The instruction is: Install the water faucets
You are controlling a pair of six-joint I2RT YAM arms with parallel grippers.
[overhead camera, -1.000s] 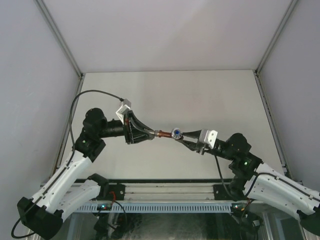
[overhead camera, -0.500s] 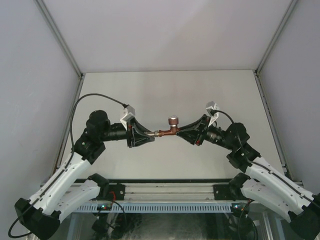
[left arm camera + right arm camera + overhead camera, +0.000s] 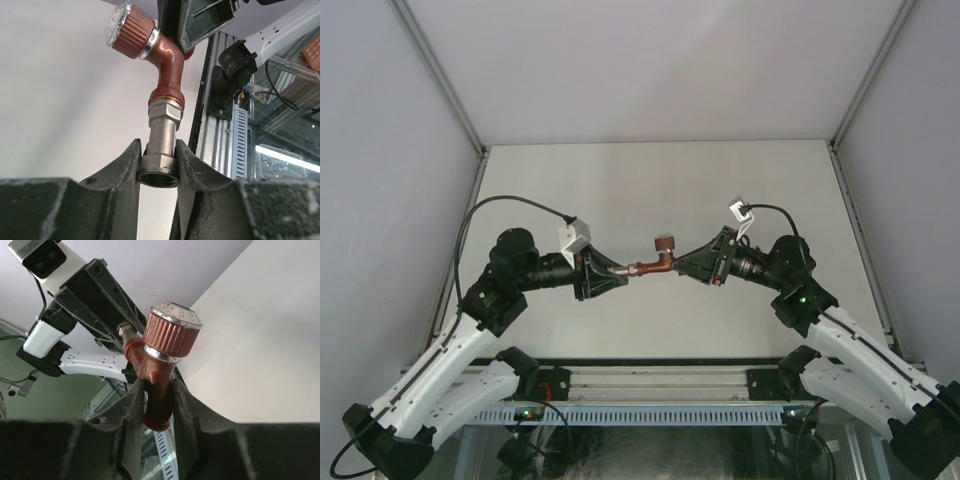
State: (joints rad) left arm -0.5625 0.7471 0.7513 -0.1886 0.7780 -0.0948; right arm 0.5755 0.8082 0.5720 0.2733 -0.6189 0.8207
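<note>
A red-brown tap body [image 3: 660,260] with a ribbed knob [image 3: 664,242] is held above the table between both arms, joined to a silver metal fitting [image 3: 640,268]. My left gripper [image 3: 625,272] is shut on the fitting; in the left wrist view the fitting [image 3: 162,150] sits between the fingers [image 3: 125,165] with the tap body [image 3: 167,65] beyond. My right gripper [image 3: 678,264] is shut on the tap body's spout; in the right wrist view the tap body [image 3: 157,390] sits between the fingers [image 3: 131,405], knob [image 3: 172,332] above.
The pale table [image 3: 660,190] lies under the arms, with grey walls on three sides. A metal rail [image 3: 650,380] with the arm bases runs along the near edge.
The right wrist has rotated, turning the tap body so the knob went from facing up to pointing towards the back. Both arms shifted slightly; both grips stayed shut.
</note>
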